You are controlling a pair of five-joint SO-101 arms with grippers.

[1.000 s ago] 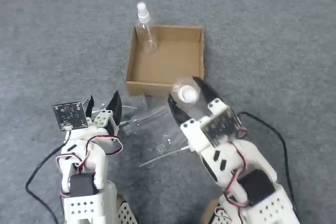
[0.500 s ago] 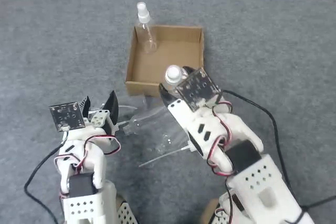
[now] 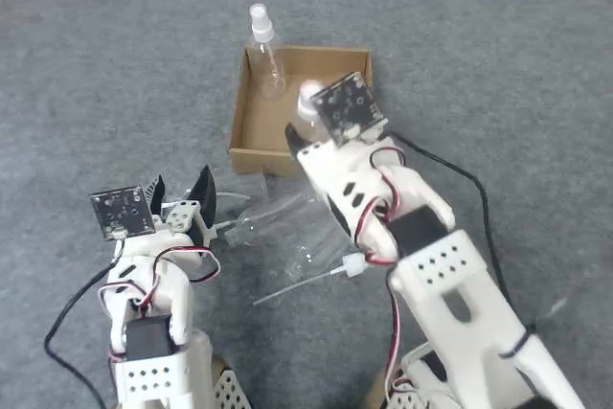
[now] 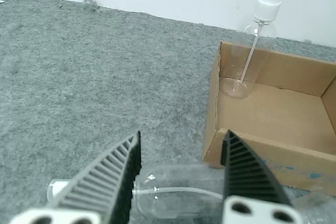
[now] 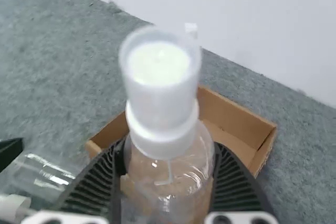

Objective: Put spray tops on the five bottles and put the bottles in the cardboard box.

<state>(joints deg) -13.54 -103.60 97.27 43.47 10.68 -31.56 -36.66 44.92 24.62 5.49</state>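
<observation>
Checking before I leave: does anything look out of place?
Yes. A white spray top with its thin tube lies loose on the grey carpet, and clear plastic bottles lie tipped on their sides near the brown cardboard box.

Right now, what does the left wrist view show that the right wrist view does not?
Left wrist view's own: the left gripper, open above a lying clear bottle, and the standing spray bottle with its base in a corner of the cardboard box. Right wrist view's own: the right gripper shut on a capped spray bottle. Shared: the cardboard box and grey carpet.
</observation>
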